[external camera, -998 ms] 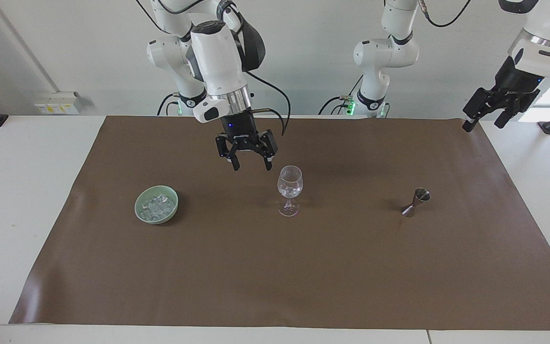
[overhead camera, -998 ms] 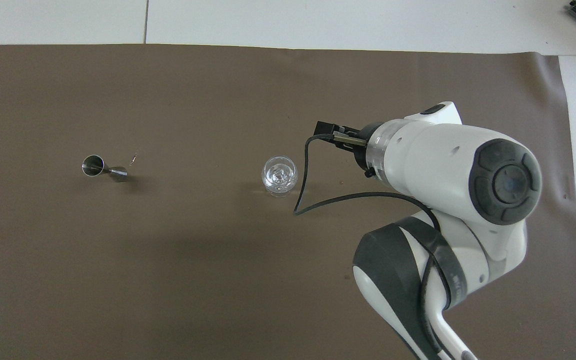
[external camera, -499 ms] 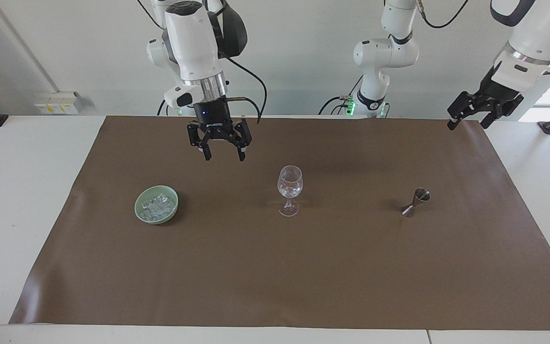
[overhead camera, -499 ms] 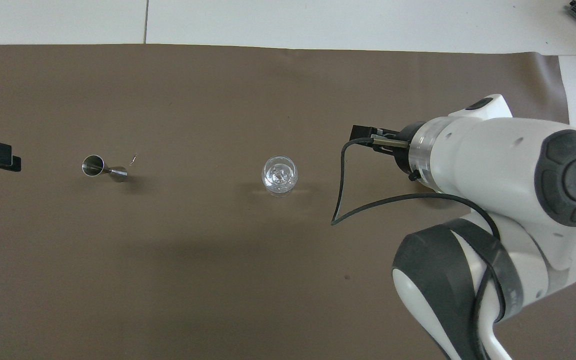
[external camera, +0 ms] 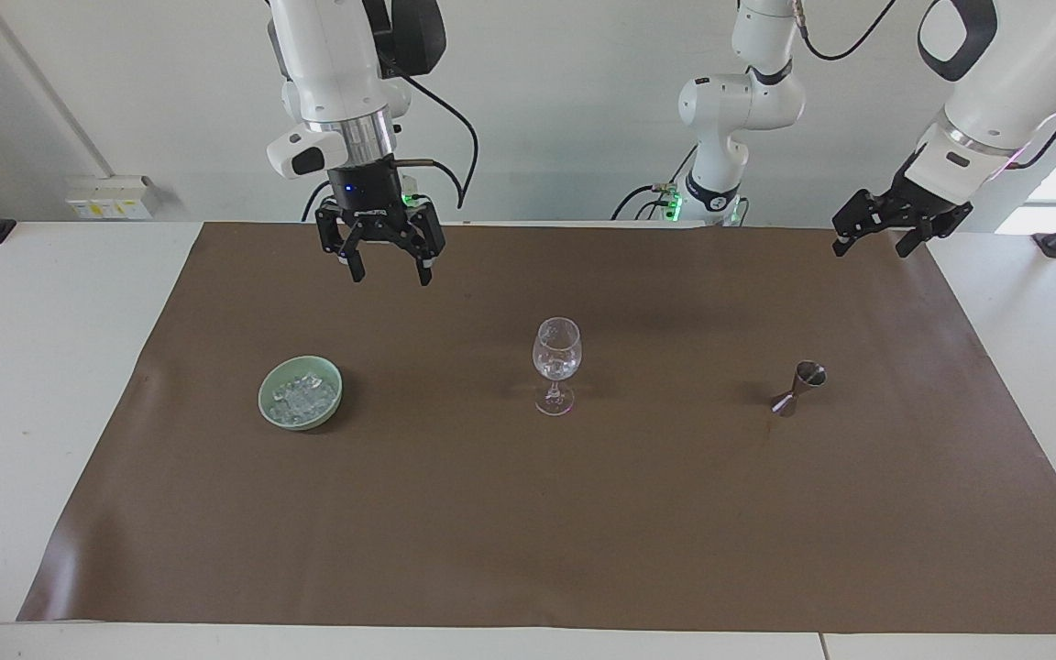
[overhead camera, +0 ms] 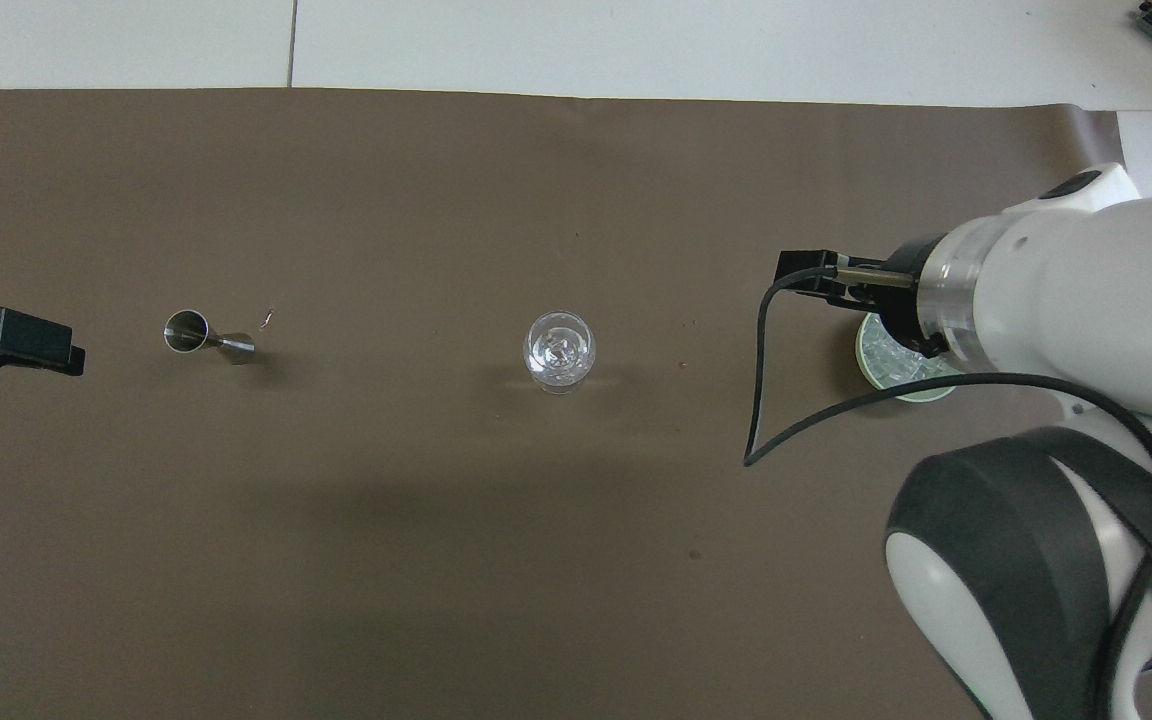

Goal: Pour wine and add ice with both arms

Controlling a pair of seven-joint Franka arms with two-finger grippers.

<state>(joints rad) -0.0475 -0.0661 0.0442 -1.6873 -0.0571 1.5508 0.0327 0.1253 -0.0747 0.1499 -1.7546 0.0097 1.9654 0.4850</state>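
my right jaws hang wide and empty over the worktop; left jaws sink inward, state unclear. ice sits in the bowl: light, slick, likely to squirt free unless pinched across flat faces.

Ice: clear cubes piled in green bowl, right-arm end.
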